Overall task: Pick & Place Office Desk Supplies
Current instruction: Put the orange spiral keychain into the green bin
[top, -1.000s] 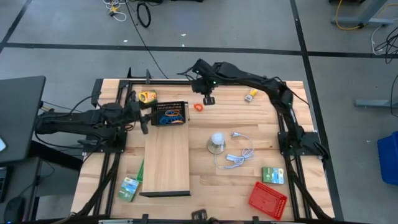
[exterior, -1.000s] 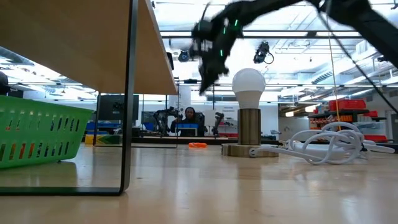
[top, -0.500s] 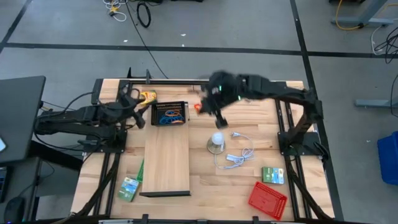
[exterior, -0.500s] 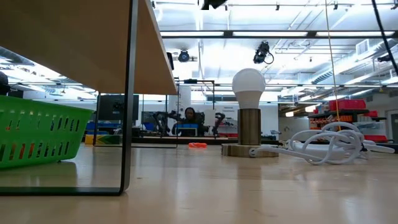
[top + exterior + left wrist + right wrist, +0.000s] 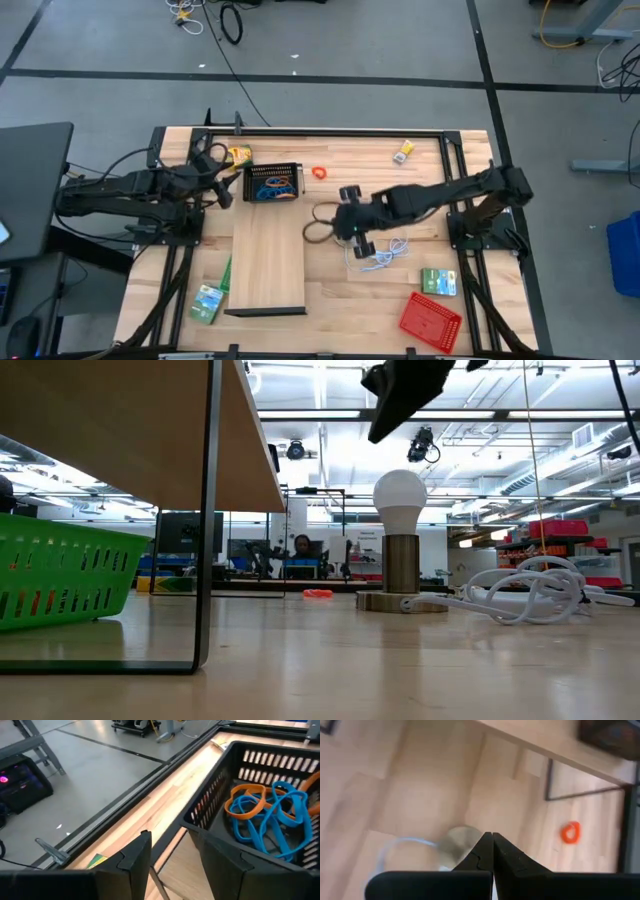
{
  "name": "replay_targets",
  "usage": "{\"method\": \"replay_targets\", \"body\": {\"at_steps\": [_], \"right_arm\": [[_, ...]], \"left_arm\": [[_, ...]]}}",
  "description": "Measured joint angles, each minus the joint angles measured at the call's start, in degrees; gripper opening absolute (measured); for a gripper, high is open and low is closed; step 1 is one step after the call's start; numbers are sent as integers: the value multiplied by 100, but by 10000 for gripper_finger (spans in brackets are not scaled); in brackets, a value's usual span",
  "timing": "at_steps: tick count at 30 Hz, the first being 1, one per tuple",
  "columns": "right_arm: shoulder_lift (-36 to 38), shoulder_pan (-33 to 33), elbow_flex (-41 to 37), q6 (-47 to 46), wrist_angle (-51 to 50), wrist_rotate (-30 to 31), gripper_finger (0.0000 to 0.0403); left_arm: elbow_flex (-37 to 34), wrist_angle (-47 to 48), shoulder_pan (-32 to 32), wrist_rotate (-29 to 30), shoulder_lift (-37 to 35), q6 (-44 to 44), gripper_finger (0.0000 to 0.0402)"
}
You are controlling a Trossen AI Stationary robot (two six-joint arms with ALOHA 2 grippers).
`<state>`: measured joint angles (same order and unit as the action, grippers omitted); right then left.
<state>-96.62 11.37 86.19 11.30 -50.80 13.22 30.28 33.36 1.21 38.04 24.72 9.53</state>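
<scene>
Right gripper (image 5: 492, 836) fingers pressed together, empty, arm stretched low across desk (image 5: 420, 185) above white bulb lamp (image 5: 400, 540). Left gripper (image 5: 170, 850) fingers apart, empty, beside black mesh tray (image 5: 273, 182) w/ blue and orange bands (image 5: 267, 812). Small orange loop clip (image 5: 320, 173) loose on desk nr tray.

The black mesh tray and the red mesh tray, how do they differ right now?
The black mesh tray holds blue and orange bands; nothing shows inside the red mesh tray. The black one sits squarely on the wooden board's far end, while the red one lies skewed at the table's near right corner. Both are small mesh trays.
</scene>
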Motion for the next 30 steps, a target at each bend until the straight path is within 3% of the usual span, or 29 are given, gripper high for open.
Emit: {"method": "replay_targets", "body": {"at_steps": [6,10,13,17,22,30], "right_arm": [[-13,359,-285,-534,373,-240,16],[-14,504,-443,-1100,178,150,65],[-15,626,-528,-1361,-100,499,107],[-15,726,-605,-1492,-289,655,149],[-17,726,-605,-1496,-346,558,165],[-20,755,-605,-1570,-761,572,166]], "left_arm": [[401,-11,-4,-206,-1,-298,180],[807,565,76,-185,29,-19,201],[1005,1129,252,147,139,514,213],[1045,1082,451,188,263,637,212],[1043,869,677,-516,669,465,180],[1099,549,971,-677,1179,239,84]]}}
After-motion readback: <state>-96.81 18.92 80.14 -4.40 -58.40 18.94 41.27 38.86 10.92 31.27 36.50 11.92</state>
